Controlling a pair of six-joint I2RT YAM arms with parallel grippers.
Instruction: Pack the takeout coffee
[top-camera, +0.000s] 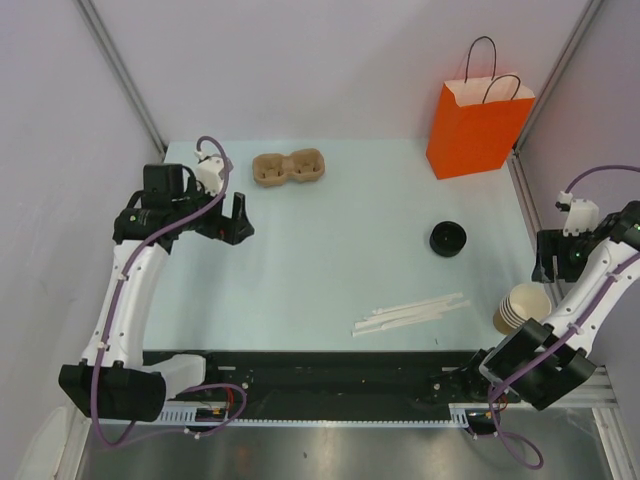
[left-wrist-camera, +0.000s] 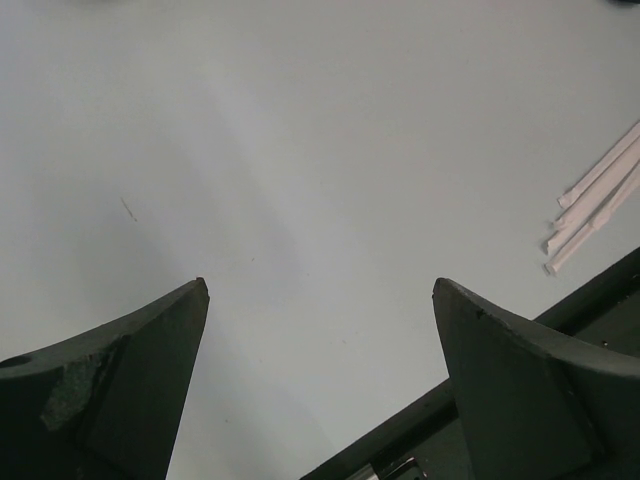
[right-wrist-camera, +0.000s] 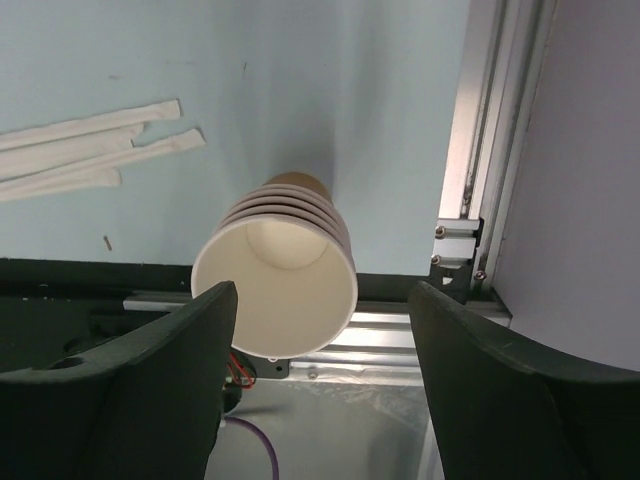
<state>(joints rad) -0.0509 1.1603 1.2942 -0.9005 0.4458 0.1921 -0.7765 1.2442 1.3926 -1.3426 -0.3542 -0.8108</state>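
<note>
Stacked cups (right-wrist-camera: 275, 270) rest near the right jaws, straws (right-wrist-camera: 95, 150) beside

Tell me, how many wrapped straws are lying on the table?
4 straws, side by side in one loose bunch near the front edge, left of the stacked cups; another could hide underneath.

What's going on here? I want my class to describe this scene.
Nothing is being handled yet. Both grippers are open and empty: the left gripper hangs over the pale blue table, the right gripper above the stack of lidless tan paper cups. The orange paper bag stands far right; a round black plastic lid lies loose in front of it.
</note>
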